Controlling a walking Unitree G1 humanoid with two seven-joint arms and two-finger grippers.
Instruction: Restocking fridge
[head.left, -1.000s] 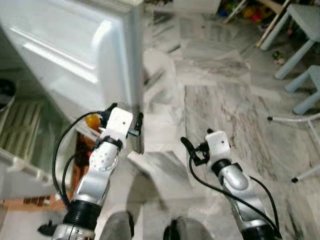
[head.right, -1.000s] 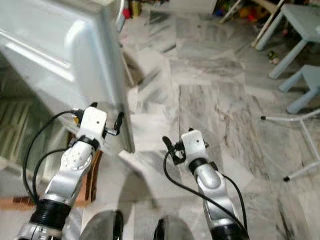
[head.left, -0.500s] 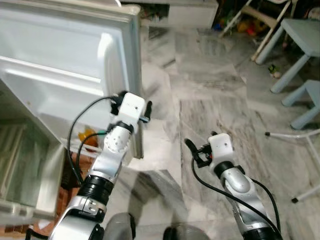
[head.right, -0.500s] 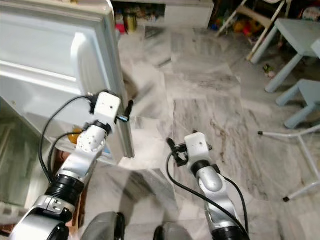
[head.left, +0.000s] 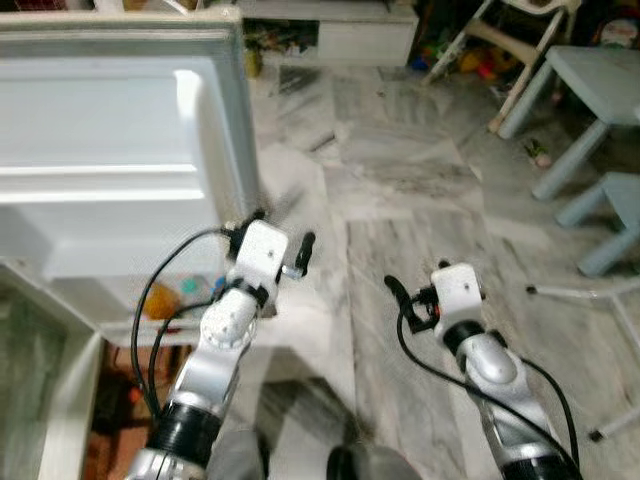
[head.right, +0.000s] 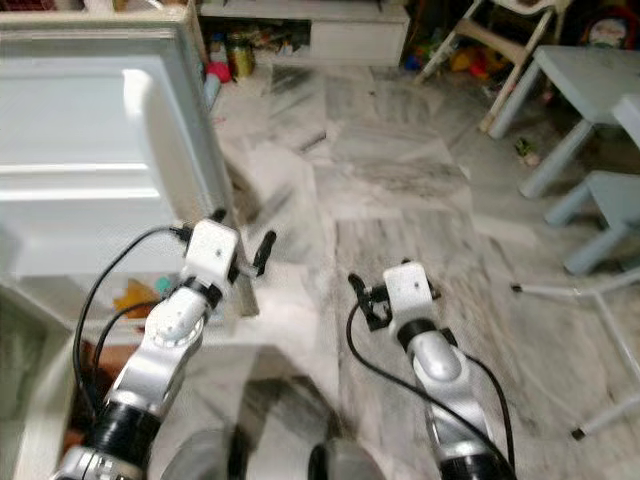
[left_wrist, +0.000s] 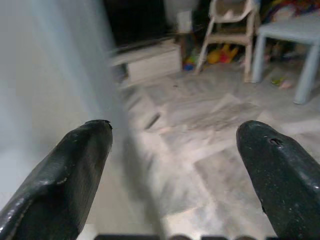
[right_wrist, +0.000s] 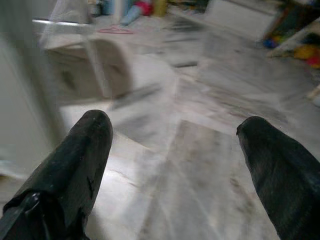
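Left tool (head.left: 283, 262) is spread wide and empty at the free edge of the fridge door (head.left: 110, 170), which stands swung wide with a few items low on its inner shelf. Right tool (head.left: 412, 300) hovers over the marble floor (head.left: 400, 190), also spread and empty. Restocking looks barely begun: nothing to load is held

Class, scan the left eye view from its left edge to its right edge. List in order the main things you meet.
Open fridge door → left end effector → right end effector → pale blue table at the far right.
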